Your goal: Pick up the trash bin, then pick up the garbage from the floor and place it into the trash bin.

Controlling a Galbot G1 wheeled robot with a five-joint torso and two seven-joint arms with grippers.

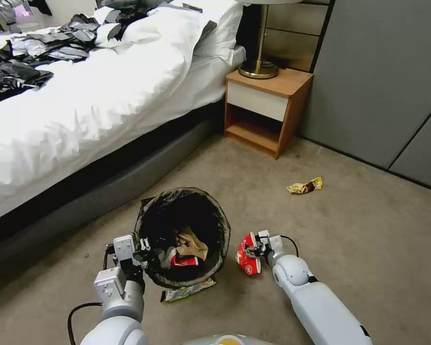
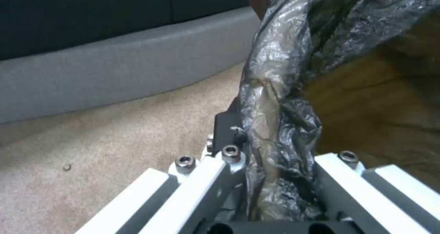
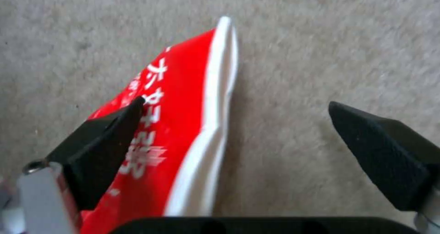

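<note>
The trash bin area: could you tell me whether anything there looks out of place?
Yes: a flattened wrapper lies on the carpet half under the trash bin, which the left pincer grips by its rim, rather than inside it.

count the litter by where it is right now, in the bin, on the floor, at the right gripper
in the trash bin: 2, a brown scrap and a red-and-white wrapper
on the floor: 2, a yellow wrapper and a greenish wrapper by the bin's base
between the open right gripper's fingers: 1, a red wrapper
total: 5
</note>
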